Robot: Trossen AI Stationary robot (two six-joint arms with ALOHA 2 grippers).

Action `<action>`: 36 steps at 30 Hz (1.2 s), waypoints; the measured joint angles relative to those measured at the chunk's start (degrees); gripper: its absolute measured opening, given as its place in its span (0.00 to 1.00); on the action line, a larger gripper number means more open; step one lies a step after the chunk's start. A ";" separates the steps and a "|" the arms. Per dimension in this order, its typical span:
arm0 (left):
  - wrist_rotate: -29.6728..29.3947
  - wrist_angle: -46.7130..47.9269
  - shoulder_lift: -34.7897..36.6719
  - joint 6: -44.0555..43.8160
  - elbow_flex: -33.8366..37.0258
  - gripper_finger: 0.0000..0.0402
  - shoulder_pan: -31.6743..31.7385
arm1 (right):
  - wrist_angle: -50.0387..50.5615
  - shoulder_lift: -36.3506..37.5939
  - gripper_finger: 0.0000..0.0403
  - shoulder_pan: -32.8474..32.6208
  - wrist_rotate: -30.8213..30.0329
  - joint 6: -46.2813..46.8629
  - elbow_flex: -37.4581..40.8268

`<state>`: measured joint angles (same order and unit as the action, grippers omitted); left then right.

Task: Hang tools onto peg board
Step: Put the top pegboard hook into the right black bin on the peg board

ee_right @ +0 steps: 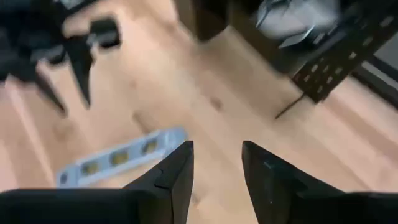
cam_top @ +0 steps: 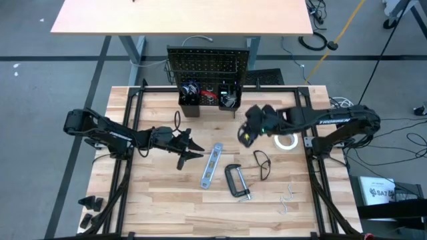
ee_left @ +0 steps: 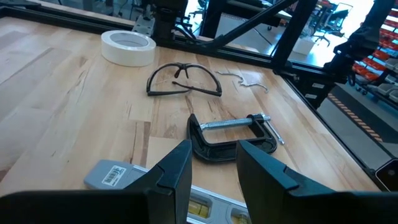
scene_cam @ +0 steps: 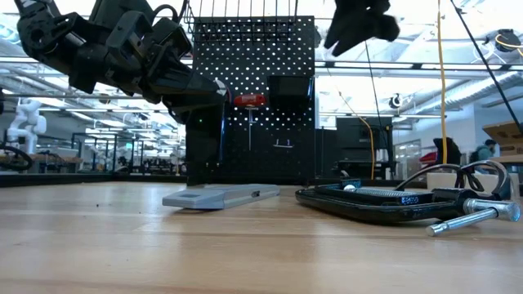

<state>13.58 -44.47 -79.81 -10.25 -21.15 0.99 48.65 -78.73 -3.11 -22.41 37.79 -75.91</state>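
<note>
Both grippers stood parted and empty above the table.
High view: the peg board (cam_top: 207, 65) stood upright at the far edge; the left gripper (cam_top: 190, 148) hovered beside the level (cam_top: 211, 165), the right gripper (cam_top: 247, 135) near the tape roll (cam_top: 287, 141). Left wrist view: the C-clamp (ee_left: 231, 135) and glasses (ee_left: 183, 79) lay on the table. Right wrist view: fingers (ee_right: 175, 171) spread over the level.

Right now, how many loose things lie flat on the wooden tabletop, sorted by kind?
level: 1
C-clamp: 1
glasses: 1
tape roll: 1
small metal hooks: 1 cluster, number unclear
Total: 5
</note>
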 joint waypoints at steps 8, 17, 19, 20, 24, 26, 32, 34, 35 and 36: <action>0.00 -0.04 0.00 -0.01 0.00 0.30 -0.01 | 3.98 -0.79 0.32 -12.54 -0.18 9.26 0.02; 0.00 -0.11 0.00 -0.01 0.00 0.30 -0.01 | 5.72 -3.35 0.32 -25.79 -5.00 20.78 0.02; 0.00 -0.13 0.00 -0.01 0.00 0.30 0.00 | 6.67 -4.89 0.32 -28.01 -4.63 24.37 0.02; 0.00 -0.15 0.00 -0.01 0.00 0.30 -0.01 | 7.46 -5.74 0.32 -29.11 -4.38 26.44 0.02; 0.00 -0.15 0.00 -0.01 0.00 0.30 0.00 | 9.40 -9.27 0.32 -32.88 -2.55 34.14 0.02; -0.02 -0.13 0.00 -0.01 0.00 0.30 -0.01 | 9.78 -11.11 0.32 -34.40 -1.01 37.52 0.04; -0.02 -0.23 0.00 -0.01 0.00 0.30 0.01 | 10.31 -17.15 0.32 -38.10 3.92 45.82 0.04; -0.02 -0.42 0.00 -0.01 0.00 0.30 -0.01 | 11.80 -19.19 0.32 -38.79 7.18 49.28 0.04; -0.02 -0.44 0.00 -0.01 0.00 0.30 0.01 | 12.80 -20.11 0.32 -39.06 8.94 50.83 0.04; -0.02 -0.44 0.00 -0.01 0.00 0.30 0.01 | 14.01 -20.90 0.32 -39.37 10.64 52.49 0.04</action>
<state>13.56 -44.90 -79.81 -10.26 -21.15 0.99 62.66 -99.62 -42.48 -11.77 90.29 -75.88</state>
